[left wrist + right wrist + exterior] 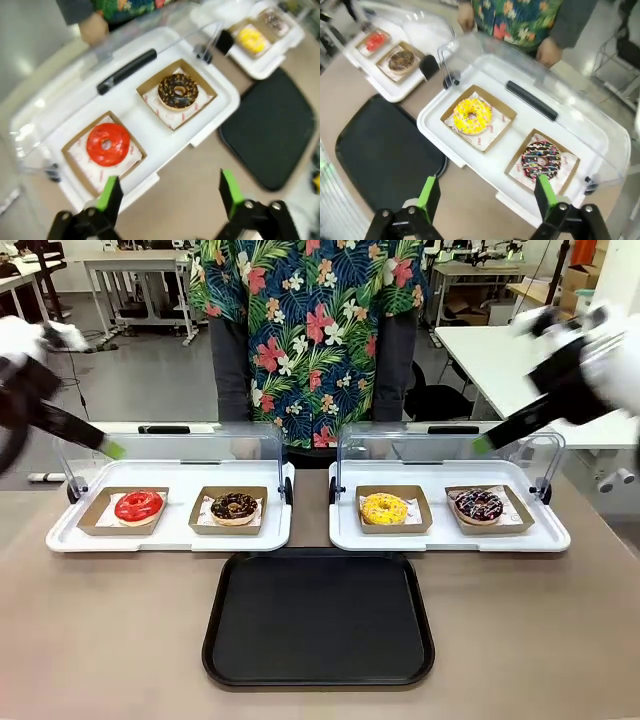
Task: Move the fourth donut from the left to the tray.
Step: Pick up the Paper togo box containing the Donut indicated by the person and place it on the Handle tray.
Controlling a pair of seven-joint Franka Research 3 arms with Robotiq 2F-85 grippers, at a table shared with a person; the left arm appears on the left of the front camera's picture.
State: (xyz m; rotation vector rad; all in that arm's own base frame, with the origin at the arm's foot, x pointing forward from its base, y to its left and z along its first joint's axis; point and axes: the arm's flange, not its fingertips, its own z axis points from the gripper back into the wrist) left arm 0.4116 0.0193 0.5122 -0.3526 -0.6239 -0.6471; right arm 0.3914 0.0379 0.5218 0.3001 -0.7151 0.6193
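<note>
Drizzled chocolate donut is seen in its cardboard holder, at 3 o'clock of the yellow donut, with the black tray at 7 o'clock. The right gripper and left gripper are held wide open, empty. Glaze could be crushed if the ring, not the holder, is pinched.

Bright, even overhead light; soft shadows. Glare on the clear lids. Both arms blur in the front view; left wrist view smeared, edges bowed.
</note>
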